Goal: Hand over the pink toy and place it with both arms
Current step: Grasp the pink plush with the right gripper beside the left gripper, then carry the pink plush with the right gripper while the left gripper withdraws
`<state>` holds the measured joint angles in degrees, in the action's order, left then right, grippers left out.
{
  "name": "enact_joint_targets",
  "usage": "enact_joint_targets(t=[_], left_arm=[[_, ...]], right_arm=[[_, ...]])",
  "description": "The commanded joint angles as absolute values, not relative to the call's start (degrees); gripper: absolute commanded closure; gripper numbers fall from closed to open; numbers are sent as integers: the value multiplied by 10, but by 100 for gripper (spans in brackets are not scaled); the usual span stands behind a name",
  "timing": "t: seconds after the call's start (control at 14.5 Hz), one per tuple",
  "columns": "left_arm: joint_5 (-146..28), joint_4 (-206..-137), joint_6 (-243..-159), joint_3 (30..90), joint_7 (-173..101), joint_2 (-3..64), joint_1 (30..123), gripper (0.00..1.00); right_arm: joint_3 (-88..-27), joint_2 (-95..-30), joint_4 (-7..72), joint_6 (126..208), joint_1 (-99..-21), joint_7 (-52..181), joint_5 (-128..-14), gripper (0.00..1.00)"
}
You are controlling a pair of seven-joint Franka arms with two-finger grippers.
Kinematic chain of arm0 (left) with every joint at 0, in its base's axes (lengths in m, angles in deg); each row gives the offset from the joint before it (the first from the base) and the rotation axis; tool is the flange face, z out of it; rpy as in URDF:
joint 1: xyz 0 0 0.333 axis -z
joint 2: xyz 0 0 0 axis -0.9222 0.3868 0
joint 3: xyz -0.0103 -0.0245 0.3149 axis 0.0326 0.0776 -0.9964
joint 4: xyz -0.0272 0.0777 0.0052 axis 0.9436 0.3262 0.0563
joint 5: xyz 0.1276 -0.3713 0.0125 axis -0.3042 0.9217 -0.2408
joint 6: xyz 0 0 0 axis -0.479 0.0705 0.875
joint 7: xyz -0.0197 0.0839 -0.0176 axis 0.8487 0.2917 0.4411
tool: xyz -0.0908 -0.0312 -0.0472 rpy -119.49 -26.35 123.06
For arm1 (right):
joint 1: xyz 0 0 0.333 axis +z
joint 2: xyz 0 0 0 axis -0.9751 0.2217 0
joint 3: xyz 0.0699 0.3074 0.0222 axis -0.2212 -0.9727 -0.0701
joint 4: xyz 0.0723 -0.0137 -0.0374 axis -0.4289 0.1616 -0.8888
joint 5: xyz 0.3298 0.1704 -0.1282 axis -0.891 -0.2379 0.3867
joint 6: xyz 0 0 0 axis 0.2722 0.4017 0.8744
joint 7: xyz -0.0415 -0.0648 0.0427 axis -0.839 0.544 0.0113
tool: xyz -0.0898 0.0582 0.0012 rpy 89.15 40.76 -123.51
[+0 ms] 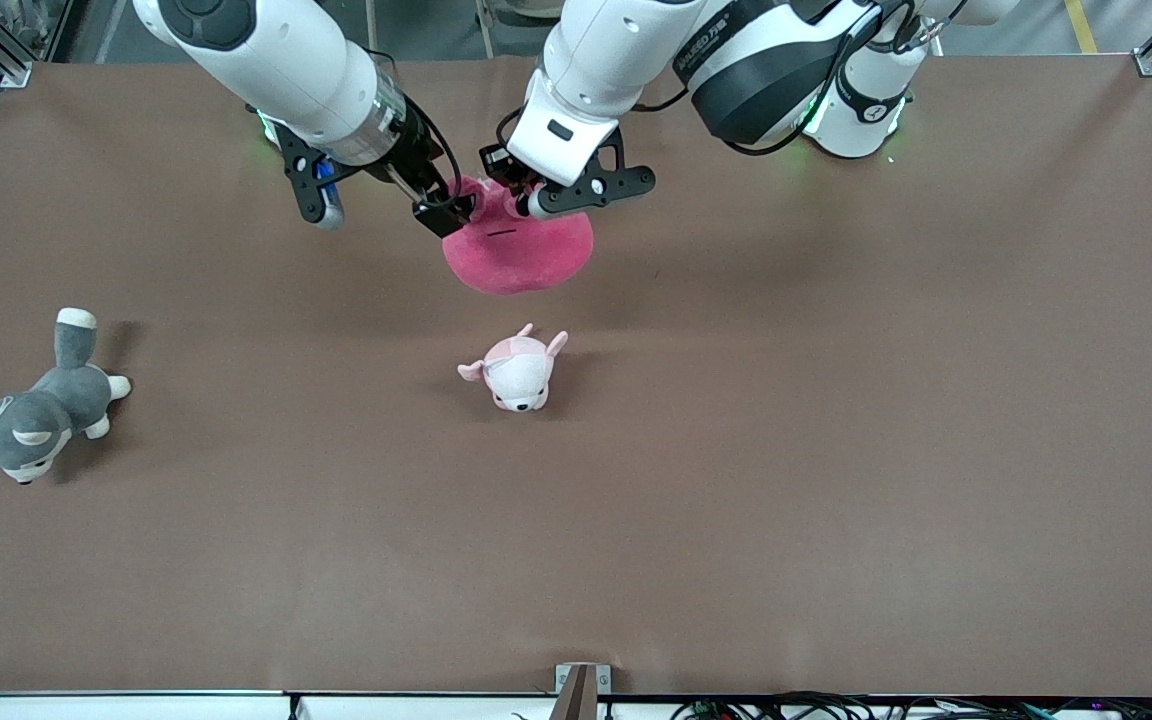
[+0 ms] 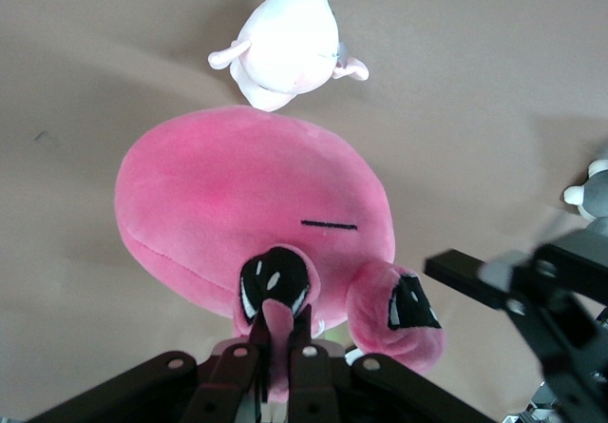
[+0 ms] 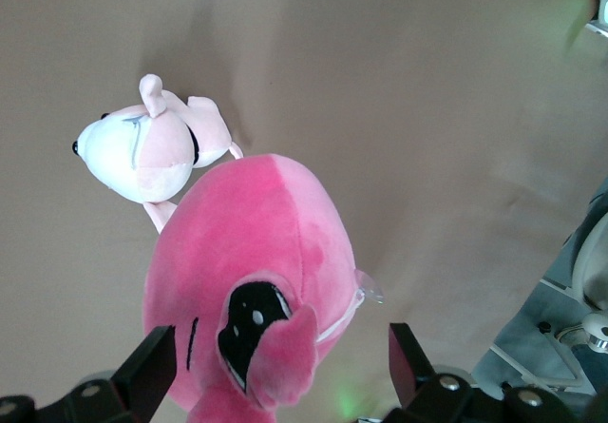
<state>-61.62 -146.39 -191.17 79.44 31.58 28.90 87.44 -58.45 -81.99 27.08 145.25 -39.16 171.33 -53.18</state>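
While my left tool (image 2: 275,361) pinches the soft, bright pink toy's (image 1: 521,250) ear, my right tool (image 3: 285,371) waits spread wide around its other ear.

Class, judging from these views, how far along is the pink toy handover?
Done: the pink toy is picked up. In hand: the left pincer is shut on it, the right pincer open around it. Left: shutting the right pincer on it and letting go with the left.
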Motion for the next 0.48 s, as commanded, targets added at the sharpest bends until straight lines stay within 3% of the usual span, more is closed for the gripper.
enact_joint_targets(t=[0.0,0.07,0.41], left_arm=[[-626,-1457,-1915,795,326,289,877,100],[-626,-1457,-1915,795,326,289,876,100],[-626,-1457,-1914,795,326,290,875,100]], right_arm=[[-583,-830,309,1486,-380,1711,-535,5],[-583,-830,309,1487,-380,1711,-535,16],[-582,-832,303,1487,-383,1709,-539,88]])
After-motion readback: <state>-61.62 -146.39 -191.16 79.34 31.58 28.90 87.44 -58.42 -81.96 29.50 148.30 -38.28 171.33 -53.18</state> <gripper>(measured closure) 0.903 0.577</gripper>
